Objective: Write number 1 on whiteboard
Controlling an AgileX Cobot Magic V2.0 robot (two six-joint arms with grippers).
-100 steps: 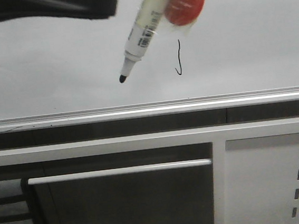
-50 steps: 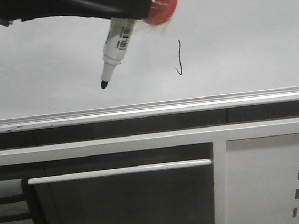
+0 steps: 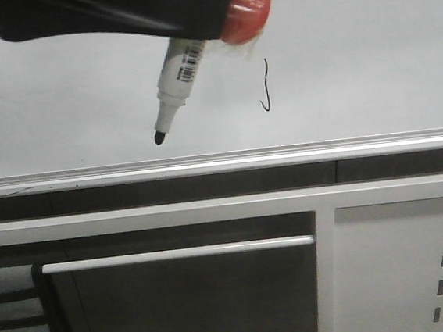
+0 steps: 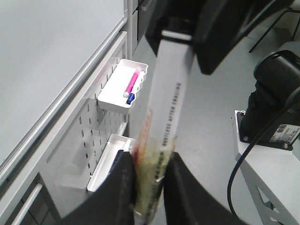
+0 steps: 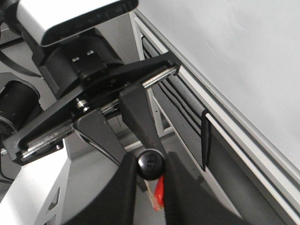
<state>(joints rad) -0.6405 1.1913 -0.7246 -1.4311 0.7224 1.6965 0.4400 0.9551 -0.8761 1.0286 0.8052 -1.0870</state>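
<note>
One number 1 [image 3: 264, 85] on one whiteboard [image 3: 367, 50]; both grippers clamp one marker [image 3: 173, 88]

The whiteboard [image 3: 367, 50] carries the number 1 [image 3: 265, 86], a thin black wavy stroke just above its silver rail [image 3: 283, 157].

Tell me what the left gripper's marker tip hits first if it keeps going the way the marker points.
Probably the whiteboard just above its silver rail, left of the number 1. The marker slants down-left; its gap from the board is unclear.
</note>
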